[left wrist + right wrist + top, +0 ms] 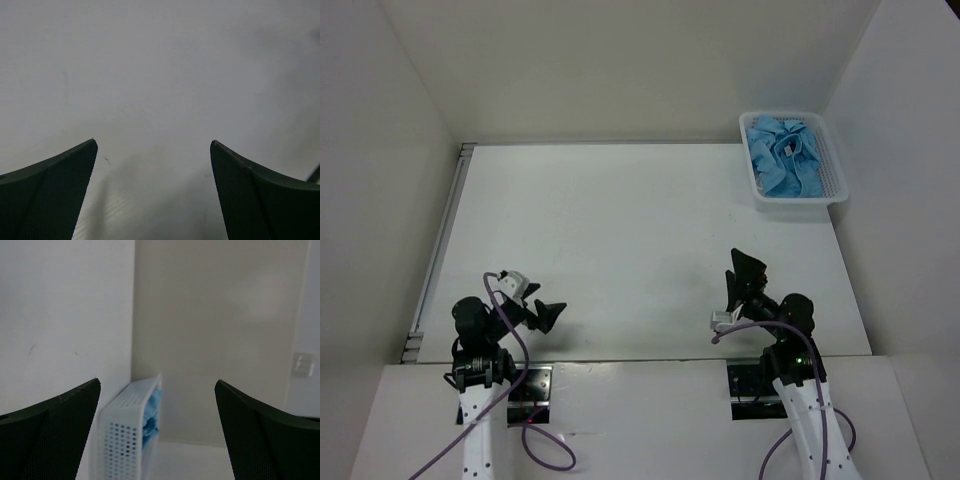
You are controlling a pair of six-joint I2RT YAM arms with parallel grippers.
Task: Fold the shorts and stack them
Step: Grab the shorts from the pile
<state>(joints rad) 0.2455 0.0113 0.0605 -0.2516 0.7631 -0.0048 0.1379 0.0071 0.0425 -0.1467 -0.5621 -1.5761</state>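
The light blue shorts [785, 157] lie crumpled inside the white mesh basket [836, 190] at the table's far right corner; a bit of blue cloth [152, 412] shows above the basket wall [125, 440] in the right wrist view. My left gripper [552, 316] is open and empty, low over the table near its front left edge. My right gripper [744, 276] is open and empty near the front right, far short of the basket. In the left wrist view the fingers [55, 195] frame only bare white table.
The white table [620, 250] is boxed in by white walls at the back and both sides. A metal rail [438, 250] runs along the left edge. A small white wall fitting [302, 363] shows in the right wrist view.
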